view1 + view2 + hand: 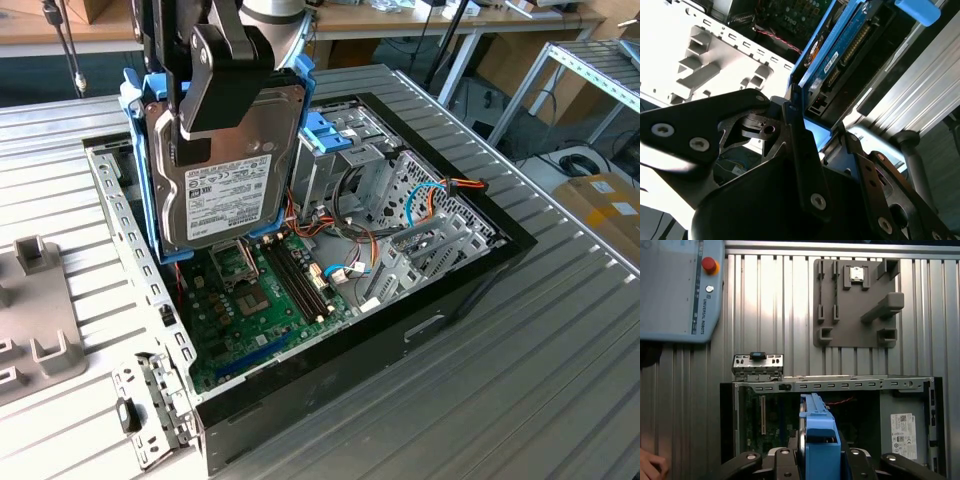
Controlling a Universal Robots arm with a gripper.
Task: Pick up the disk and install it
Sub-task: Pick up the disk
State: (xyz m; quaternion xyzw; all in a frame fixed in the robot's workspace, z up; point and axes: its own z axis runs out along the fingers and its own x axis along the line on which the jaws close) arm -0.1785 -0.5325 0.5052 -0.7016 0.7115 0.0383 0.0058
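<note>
We see the pincer (205,115) clamped on the disk (235,175), with one black finger (225,80) pressed flat against the labelled face near its upper edge. The disk hangs upright beneath the pincer, its white label facing the exterior view and its light-blue frame running down both sides. In the second wrist view the pincer (827,145) has a finger (802,155) on either side of the disk (840,55), whose connector edge and blue rail reach away from the pincer. In the first wrist view the disk (817,440) shows edge-on between the fingers of the pincer (820,462).

Directly below the pincer lies the open computer case (470,270), with the green circuit board (270,290) on its floor. The disk's lower edge hangs high over that board, without touching it. Just beside the pincer, toward the exterior view's right, stands the metal drive cage (345,165) with a blue handle (318,133) on top. Past it, orange and blue cables (440,190) cross the inside of the case.

The case rests on the ribbed metal bench (520,400). A grey holder plate (855,305) lies on the bench well apart from the pincer, beyond the case wall. A control tablet (675,290) with a red button is also well apart from it. A person's hand (650,465) shows far to the side of the pincer.
</note>
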